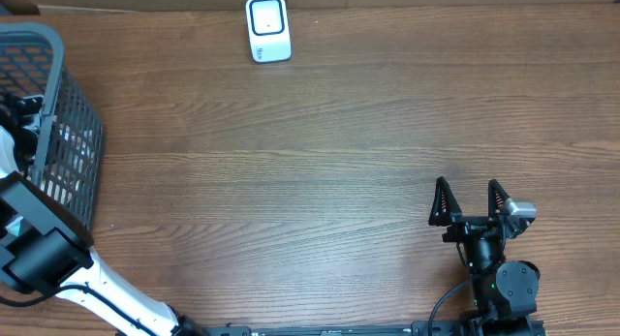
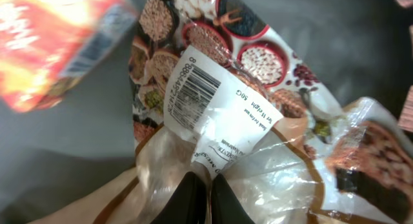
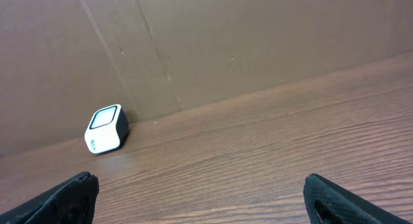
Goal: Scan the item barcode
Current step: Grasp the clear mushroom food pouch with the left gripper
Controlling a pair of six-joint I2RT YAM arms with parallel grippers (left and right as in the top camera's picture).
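Looking through the left wrist camera, I am seeing the left gripper (image 2: 206, 184) closed all the way. Its two black fingers (image 2: 191, 197) are pressing together on the clear, wrinkled plastic edge of a packet (image 2: 271, 62). The packet is printed with bowls of grains and beans, and it is lying inside the basket (image 1: 82, 133), which is standing at the left edge of the tabletop (image 1: 320, 181). A white label (image 2: 222, 121) is sitting on the packet just above the fingers. It is carrying the barcode (image 2: 191, 93), which is facing the camera and lying slanted. An orange box (image 2: 45, 43) is lying beside the packet, in the upper left of this view, and it is blurred, so I am not reading its print. In the overhead view the left arm is reaching over the basket rim, and the packet itself is not showing there.

The right gripper (image 1: 467, 184) is waiting near the right front of the tabletop with its fingers spread wide, holding nothing. It is pointing toward the far side, and its wrist camera is showing the two fingertips at the lower corners with bare wood between them.

The scanner (image 1: 267, 28), a small white unit with a pale, dark-rimmed window, is standing at the far edge of the tabletop, against the brown cardboard wall (image 3: 226, 43). It is well apart from the basket and from both grippers.
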